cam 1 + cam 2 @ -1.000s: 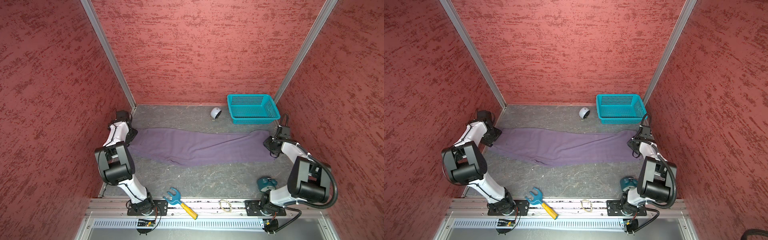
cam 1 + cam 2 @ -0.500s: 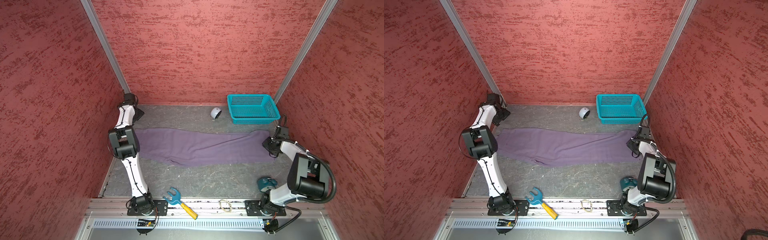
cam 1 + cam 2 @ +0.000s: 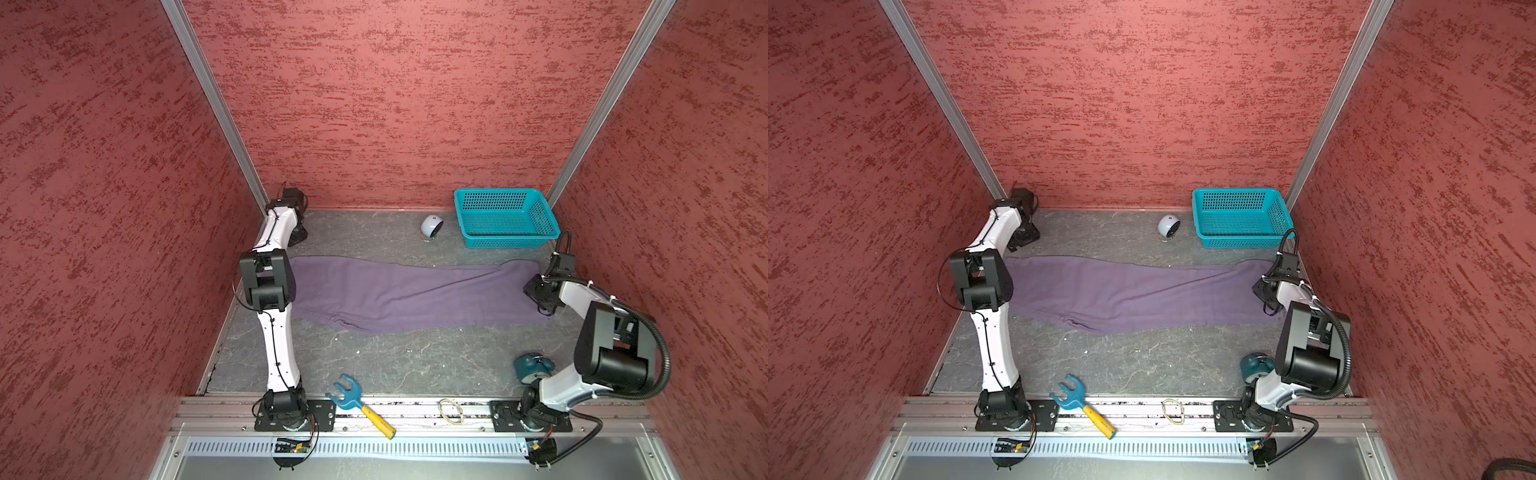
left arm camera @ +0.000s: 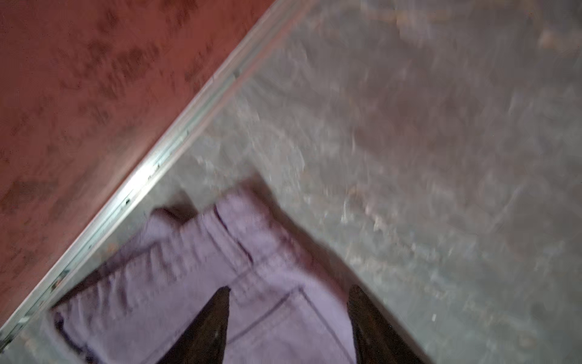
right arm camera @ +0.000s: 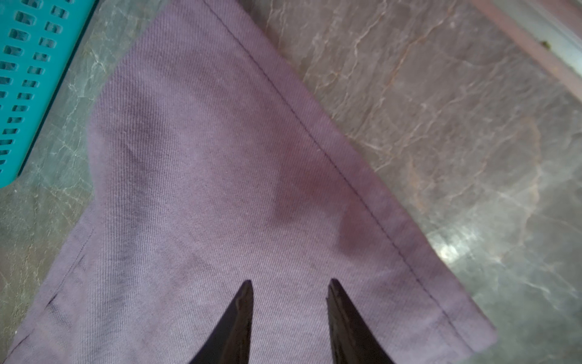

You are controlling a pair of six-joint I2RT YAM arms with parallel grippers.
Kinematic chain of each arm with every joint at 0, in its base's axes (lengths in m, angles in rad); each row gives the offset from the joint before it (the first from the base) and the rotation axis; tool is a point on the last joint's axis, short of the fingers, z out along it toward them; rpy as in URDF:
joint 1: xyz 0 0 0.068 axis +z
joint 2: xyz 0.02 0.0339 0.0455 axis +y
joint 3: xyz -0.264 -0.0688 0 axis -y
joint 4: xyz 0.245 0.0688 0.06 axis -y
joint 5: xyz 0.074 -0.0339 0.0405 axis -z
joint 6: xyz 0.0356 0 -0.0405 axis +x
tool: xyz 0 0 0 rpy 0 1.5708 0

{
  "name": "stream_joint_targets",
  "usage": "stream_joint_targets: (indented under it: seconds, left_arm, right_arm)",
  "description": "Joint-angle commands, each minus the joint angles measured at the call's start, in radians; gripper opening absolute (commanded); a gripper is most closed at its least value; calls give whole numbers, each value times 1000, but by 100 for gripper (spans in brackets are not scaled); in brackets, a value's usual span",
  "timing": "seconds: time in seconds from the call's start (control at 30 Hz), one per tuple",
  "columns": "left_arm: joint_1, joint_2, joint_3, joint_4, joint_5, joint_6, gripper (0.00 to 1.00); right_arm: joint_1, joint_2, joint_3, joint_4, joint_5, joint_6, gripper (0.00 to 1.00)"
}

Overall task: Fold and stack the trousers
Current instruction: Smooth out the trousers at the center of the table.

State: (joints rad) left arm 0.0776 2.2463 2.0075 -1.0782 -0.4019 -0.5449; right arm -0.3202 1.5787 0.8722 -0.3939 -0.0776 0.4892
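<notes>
trousers [image 3: 415, 291] lie lengthwise across the desk [image 3: 395, 365]; my left fingers [image 4: 217, 321] open at the waist end, right fingers [image 5: 242, 312] open over the hem end.

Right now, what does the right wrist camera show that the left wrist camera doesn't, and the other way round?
Only the right wrist view shows a corner of the basket and the straight stitched hem of a leg end, in sharp focus. Only the left wrist view, which is blurred, shows a gathered waistband and a pocket seam. Both show the trousers lying on the grey table, with that arm's own gripper over the cloth, fingertips apart and holding nothing: the right gripper and the left gripper.
</notes>
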Motion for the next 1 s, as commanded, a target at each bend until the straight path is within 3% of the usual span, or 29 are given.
stream_joint_targets:
  seconds: [0.0,0.23,0.47,0.67,0.87,0.97]
  left_arm:
    - [-22,-133,-140,136,-8,-21,62]
    - [62,-109,-205,88,100,-151,76]
    - [129,-13,-122,62,177,-196,72]
    - [136,68,-60,45,176,-208,74]
    - [122,83,-61,41,162,-208,55]
    - [116,77,-94,53,151,-208,35]
  right_arm:
    - [3,16,22,36,-22,-8,40]
    - [4,-19,10,53,-50,-1,40]
    - [3,-33,-4,61,-62,0,41]
    - [3,-29,2,61,-67,1,41]
    - [3,-26,4,61,-71,2,41]
    - [1,-26,5,62,-73,2,41]
